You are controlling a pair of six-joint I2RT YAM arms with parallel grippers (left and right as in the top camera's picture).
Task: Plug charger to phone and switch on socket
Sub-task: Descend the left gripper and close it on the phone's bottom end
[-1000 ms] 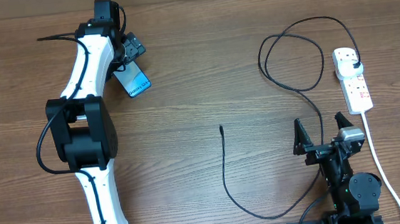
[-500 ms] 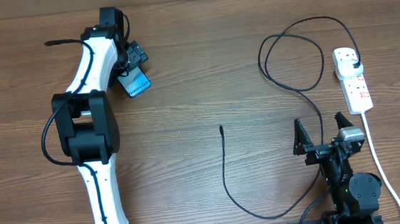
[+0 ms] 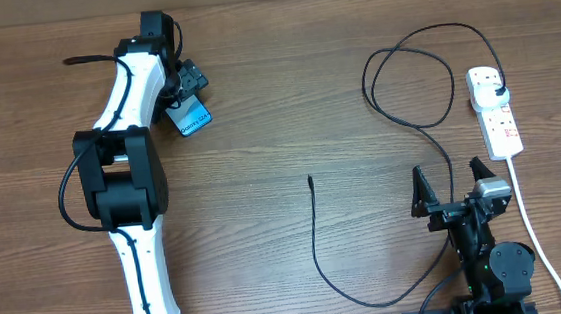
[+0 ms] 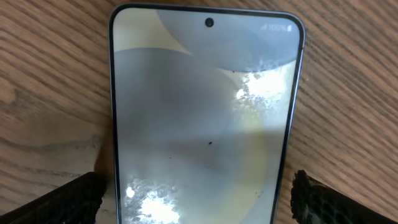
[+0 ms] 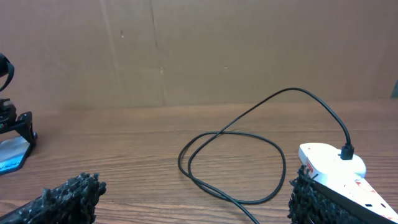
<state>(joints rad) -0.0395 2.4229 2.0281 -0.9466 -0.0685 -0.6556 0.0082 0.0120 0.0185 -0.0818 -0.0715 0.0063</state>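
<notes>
**Phone flat at far left, charger tip loose at mid-table, both pincers wide apart**

Phone [image 3: 191,116]: lies flat on the table [image 3: 286,96], far-left area, screen up and lit light blue. In the left wrist view the screen shows glare patches and a camera dot at its far end.

Charger [image 3: 315,240]: thin black cable. Connector tip [image 3: 309,181] lies free at mid-table, well apart from the phone and touching nothing but wood. From the tip the cable runs toward the near edge, curves right, passes between the right arm's fingers and rises into a loose loop at far right.

Socket [image 3: 496,112]: white strip at the right edge, lying lengthwise. The charger's black plug [image 3: 497,91] sits in its far-end outlet; the other outlets hold nothing. Red marks show on the strip, but switch position cannot be told. Its thick white cord [image 3: 532,227] leads off toward the near edge.

Left gripper [image 4: 199,202]: jaws fully spread and straddling the phone's near end. A narrow strip of table shows between each finger [image 4: 68,199] and the phone's side edge. No contact seen, nothing held.

Right gripper [image 3: 450,176]: near-right, raised, jaws fully spread, pointing at the socket and cable loop. Holds nothing; the cable lies on the table under the gap.
</notes>
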